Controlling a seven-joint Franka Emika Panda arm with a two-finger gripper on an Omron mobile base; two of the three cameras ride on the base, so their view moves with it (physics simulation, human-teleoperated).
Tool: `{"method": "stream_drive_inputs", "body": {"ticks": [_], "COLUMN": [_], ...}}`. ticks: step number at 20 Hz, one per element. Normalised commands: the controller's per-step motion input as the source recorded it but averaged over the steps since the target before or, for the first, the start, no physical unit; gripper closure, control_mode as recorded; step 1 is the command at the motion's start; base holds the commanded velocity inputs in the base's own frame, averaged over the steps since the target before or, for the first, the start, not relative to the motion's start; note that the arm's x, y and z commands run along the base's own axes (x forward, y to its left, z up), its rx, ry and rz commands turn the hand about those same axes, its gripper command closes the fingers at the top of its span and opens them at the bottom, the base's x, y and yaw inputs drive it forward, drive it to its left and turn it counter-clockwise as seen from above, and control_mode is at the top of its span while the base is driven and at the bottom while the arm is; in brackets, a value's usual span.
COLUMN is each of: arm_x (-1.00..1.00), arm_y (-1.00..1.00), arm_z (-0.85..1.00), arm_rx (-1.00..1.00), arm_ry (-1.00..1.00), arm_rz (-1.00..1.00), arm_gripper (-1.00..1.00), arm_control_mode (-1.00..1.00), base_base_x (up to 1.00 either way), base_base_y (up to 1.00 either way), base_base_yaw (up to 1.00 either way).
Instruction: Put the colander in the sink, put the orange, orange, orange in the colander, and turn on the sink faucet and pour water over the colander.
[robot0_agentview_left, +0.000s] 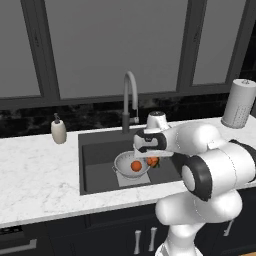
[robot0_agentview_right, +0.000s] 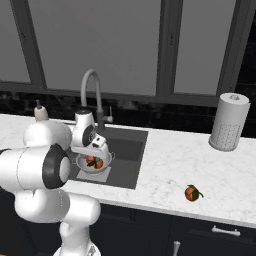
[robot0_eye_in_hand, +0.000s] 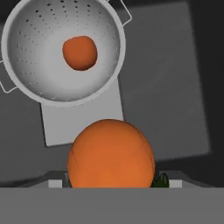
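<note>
The shiny colander (robot0_agentview_left: 121, 163) stands on the lighter patch in the dark sink (robot0_agentview_left: 97, 150), with one orange (robot0_agentview_left: 136, 166) lying inside it. My gripper (robot0_agentview_left: 152, 159) hangs over the basin just right of the colander's rim, shut on a second orange (robot0_agentview_left: 153, 161) with a green leaf. In the hand view this held orange (robot0_eye_in_hand: 111, 153) sits large at the bottom, between my fingertips, and the colander (robot0_eye_in_hand: 39, 52) with its orange (robot0_eye_in_hand: 79, 52) lies beyond it. A third orange (robot0_agentview_right: 192, 193) rests on the counter far to the right. The faucet (robot0_agentview_left: 131, 95) arches over the sink's back edge; no water shows.
A beige soap dispenser (robot0_agentview_left: 58, 131) stands left of the sink. At the back right, a perforated white cylinder (robot0_agentview_right: 229, 121) stands on the marble counter (robot0_agentview_left: 40, 175). Dark window frames run behind the faucet.
</note>
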Motion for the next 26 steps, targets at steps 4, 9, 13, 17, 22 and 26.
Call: {"method": "stream_drive_inputs", "body": {"ticks": [4, 9, 13, 17, 22, 26], "arm_x": [0.3, 0.31, 0.25, 0.22, 0.29, 0.28], "arm_y": [0.15, 0.14, 0.06, 0.0, 0.01, 0.05], "arm_z": [-0.28, -0.3, -0.29, -0.29, -0.18, -0.11], "arm_rx": [0.0, 0.0, 0.0, 0.0, 0.0, 0.0], "arm_ry": [0.0, 0.0, 0.0, 0.0, 0.0, 0.0], "arm_rz": [0.01, 0.0, 0.0, 0.01, 0.01, 0.0], "arm_gripper": [1.0, 1.0, 1.0, 1.0, 1.0, 1.0], "arm_control_mode": [-1.0, -1.0, -1.0, -1.0, -1.0, -1.0], "base_base_x": [0.0, 0.0, 0.0, 0.0, 0.0, 0.0], "base_base_y": [0.0, 0.0, 0.0, 0.0, 0.0, 0.0], "base_base_yaw": [0.0, 0.0, 0.0, 0.0, 0.0, 0.0]}}
